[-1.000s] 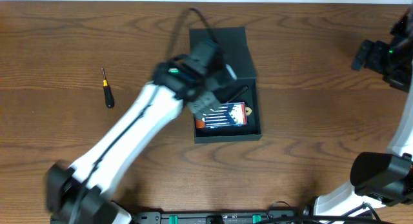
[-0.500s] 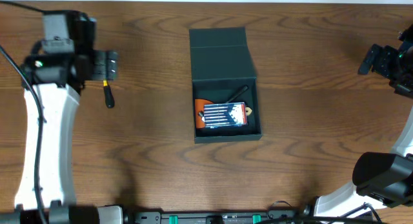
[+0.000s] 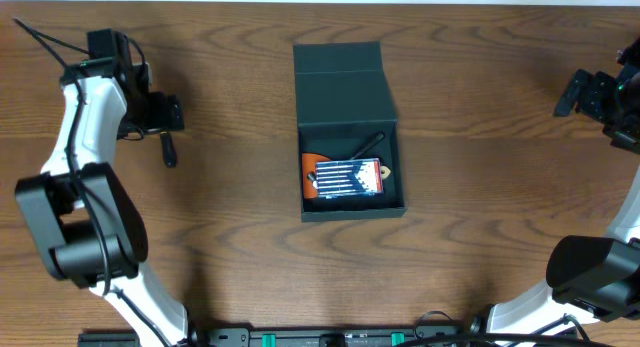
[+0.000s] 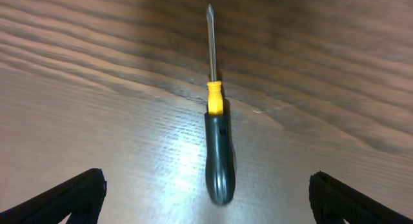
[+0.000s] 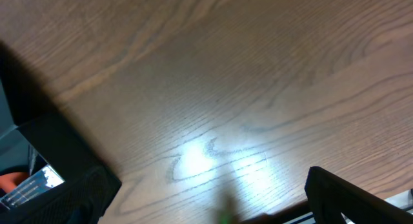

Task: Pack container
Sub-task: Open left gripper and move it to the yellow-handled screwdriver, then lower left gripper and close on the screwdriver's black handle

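Left claw (image 3: 167, 115) swung out over screwdriver (image 4: 217, 153), jaws wide, container (image 3: 340, 82) unobstructed

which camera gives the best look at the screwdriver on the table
The left wrist view: the screwdriver sits in the middle, with its dark handle, yellow collar and thin shaft all clear. Overhead, the screwdriver is only a small dark sliver. The right wrist view does not show it.

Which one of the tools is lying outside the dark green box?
The screwdriver with the black handle and yellow collar: it lies alone on the table, left of the container. The other tools are inside the container.
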Tool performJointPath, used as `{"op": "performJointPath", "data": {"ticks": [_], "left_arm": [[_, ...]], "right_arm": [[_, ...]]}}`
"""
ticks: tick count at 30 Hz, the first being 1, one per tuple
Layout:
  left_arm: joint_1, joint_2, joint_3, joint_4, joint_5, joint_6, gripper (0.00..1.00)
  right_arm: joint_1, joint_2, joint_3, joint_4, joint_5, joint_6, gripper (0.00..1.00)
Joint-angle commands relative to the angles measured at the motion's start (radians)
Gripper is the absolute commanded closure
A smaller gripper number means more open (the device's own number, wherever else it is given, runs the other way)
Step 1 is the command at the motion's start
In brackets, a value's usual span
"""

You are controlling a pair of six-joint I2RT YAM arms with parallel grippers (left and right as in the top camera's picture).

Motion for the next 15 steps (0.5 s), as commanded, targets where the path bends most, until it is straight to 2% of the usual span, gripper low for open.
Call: {"op": "performJointPath", "data": {"ticks": [1,15], "left_arm": [[0.001,0.058,0.01,0.005,0.011,-0.013,0.02],[0.003,0.198,0.01,0.044,0.018,-0.042,0.02]], "right_arm": [[-0.003,-0.002,-0.006,-0.005,-0.004,-0.015,0.01],[-0.003,-0.002,-0.006,-0.024,-0.003,-0.016,0.01]]}}
